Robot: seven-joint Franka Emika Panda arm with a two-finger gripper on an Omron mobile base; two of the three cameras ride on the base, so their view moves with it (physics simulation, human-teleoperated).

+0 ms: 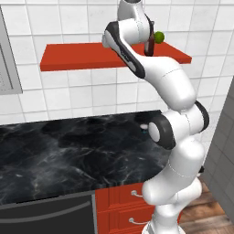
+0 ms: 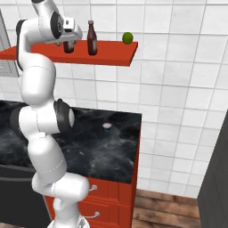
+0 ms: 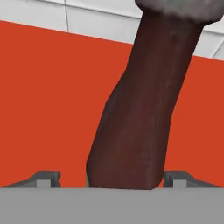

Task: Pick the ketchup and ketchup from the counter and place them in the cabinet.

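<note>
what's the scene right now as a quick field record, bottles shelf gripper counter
shelf: red cabinet board on the tiled wall
bottle one: ketchup upright on the shelf, apart from the hand
bottle two: second ketchup between the fingertips, on the shelf
gripper: gripper fingers spread either side of the bottle, gaps showing, open
other: green ball near the shelf's right end
counter: counter holds no bottle

Green ball [image 2: 128,38] near shelf end; red drawers [image 2: 116,196] below.

Left and right base views look forward and down from behind the arm, sharing the red shelf [image 1: 82,55] and black surface [image 2: 111,151]. Hand view sits close against a ketchup bottle [image 3: 140,113].
</note>
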